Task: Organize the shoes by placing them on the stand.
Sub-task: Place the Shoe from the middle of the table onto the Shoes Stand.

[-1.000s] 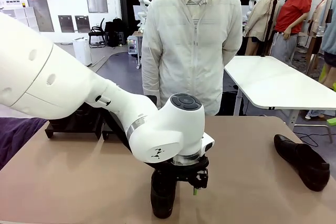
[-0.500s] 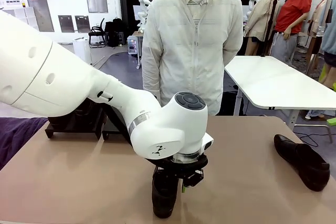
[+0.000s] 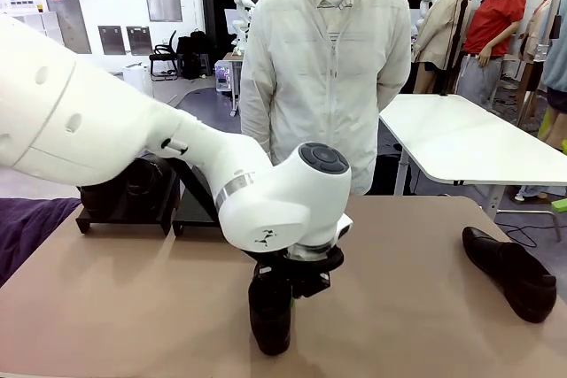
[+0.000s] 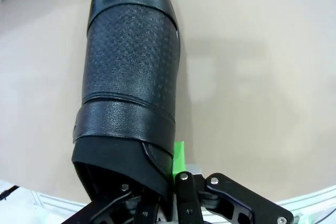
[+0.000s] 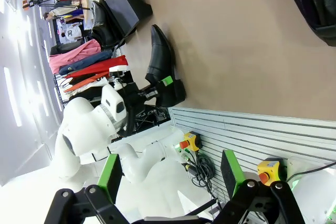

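Note:
A glossy black shoe point(image 3: 268, 318) stands near the table's front edge, toe pointing away from me. My left gripper point(image 3: 297, 288) comes down on its heel end. In the left wrist view the left gripper point(image 4: 170, 167) is shut on the rim of the shoe's opening, a green pad point(image 4: 179, 153) pressed against the leather of the shoe point(image 4: 131, 77). A second shoe point(image 3: 509, 272) lies on the table at the far right. The stand point(image 3: 197, 210) sits at the back left with a dark shoe point(image 3: 142, 185) on its left platform. My right gripper point(image 5: 170, 178) hangs open off the table.
A person in a white jacket point(image 3: 323, 68) stands at the far edge, hands behind the back. A purple cloth point(image 3: 27, 227) lies at the left. The tabletop point(image 3: 416, 307) between the two front shoes is bare.
My left gripper has closed its jaws on the shoe's heel rim. The arm and shoe have shifted slightly to the left. The right shoe has not moved.

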Robot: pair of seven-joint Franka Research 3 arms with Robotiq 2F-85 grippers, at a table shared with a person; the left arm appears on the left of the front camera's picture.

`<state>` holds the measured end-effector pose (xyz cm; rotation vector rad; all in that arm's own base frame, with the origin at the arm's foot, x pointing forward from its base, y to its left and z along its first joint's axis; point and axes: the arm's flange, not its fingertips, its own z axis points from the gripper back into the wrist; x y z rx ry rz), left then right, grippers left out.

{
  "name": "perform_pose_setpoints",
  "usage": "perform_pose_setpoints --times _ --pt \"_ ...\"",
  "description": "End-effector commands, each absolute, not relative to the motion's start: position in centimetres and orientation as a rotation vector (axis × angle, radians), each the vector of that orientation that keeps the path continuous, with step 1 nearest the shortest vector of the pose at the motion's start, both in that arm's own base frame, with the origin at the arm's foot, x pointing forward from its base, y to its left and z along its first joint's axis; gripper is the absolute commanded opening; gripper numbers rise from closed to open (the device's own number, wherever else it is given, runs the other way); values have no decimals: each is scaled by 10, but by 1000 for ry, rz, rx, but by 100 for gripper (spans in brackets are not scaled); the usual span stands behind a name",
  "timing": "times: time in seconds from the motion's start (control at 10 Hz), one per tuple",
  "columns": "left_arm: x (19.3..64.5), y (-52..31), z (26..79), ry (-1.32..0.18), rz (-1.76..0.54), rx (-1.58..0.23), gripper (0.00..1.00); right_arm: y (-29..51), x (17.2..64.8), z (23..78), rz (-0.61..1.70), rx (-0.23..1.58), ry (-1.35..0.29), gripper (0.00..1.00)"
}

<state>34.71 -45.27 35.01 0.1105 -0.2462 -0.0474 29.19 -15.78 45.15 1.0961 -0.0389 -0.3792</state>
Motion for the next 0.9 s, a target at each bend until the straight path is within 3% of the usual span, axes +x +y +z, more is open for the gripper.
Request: perform_pose_setpoints --times 0.0,0.4,0.7,0.8 --pt "350 -426 385 -300 -34 131 0 -161 292 454 -354 1095 -43 100" --pt "339 -305 480 -485 10 -10 0 -161 292 454 -354 1095 -43 100" --pt "360 -238 473 -735 25 35 0 -161 292 454 -354 1095 -43 100" --pt "368 -231 466 -758 41 71 0 -161 292 454 -354 1095 -43 100"
